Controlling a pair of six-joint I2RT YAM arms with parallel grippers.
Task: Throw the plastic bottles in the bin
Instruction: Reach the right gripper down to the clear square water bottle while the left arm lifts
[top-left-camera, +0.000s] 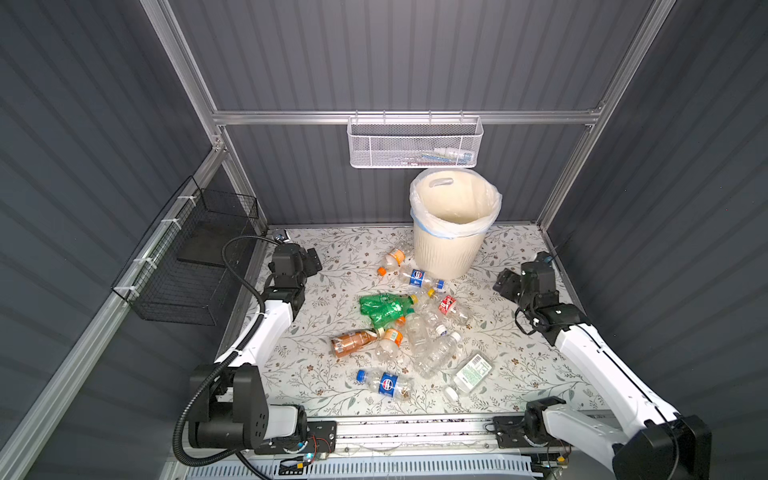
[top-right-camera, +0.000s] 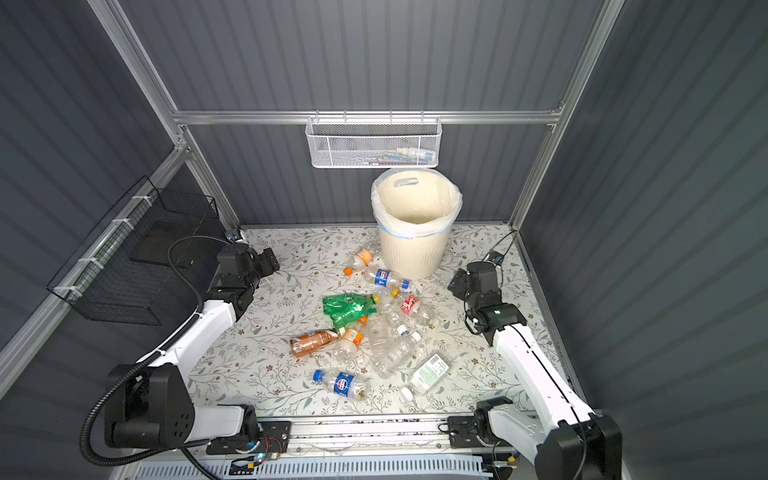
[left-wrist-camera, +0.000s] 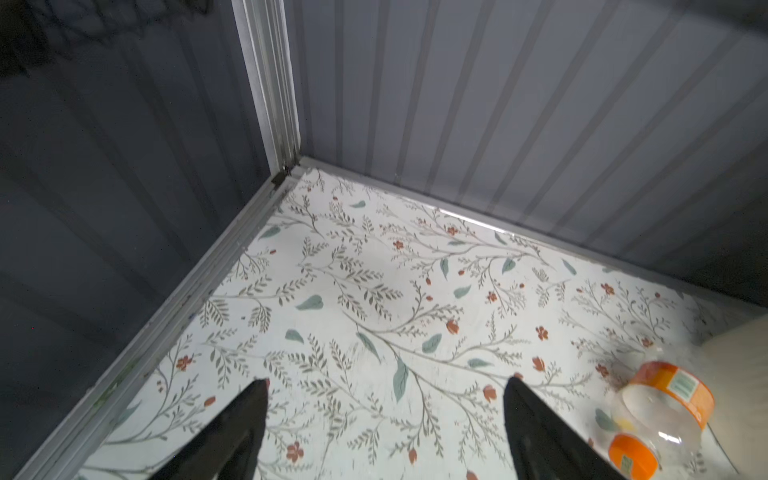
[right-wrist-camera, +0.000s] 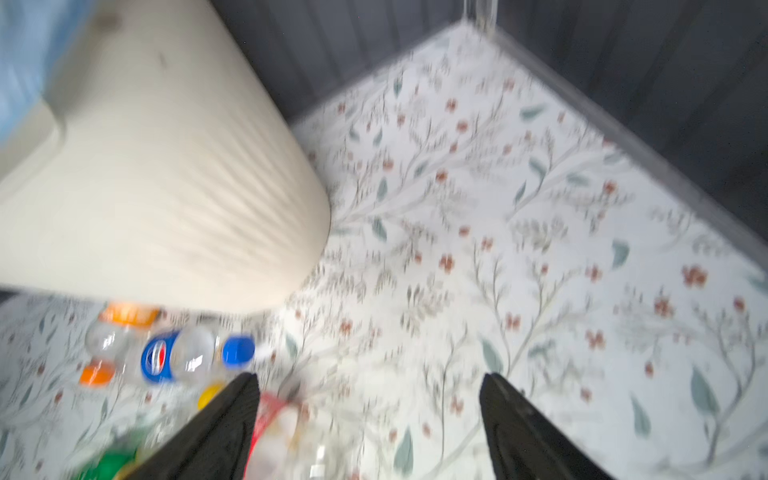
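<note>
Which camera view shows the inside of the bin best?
Both top views: they look down into the bin, showing its liner bag and bottom. The right wrist view shows only its blurred ribbed outer wall; the left wrist view only a cream sliver at the picture's edge.

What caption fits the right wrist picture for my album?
Open fingers above the flowery table, near the cream bin and a blue-capped bottle.

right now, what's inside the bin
Inside the bin only its translucent liner bag and cream inner wall show; the bottles in view lie outside it. The near part of its bottom is hidden behind the front rim in both top views.
</note>
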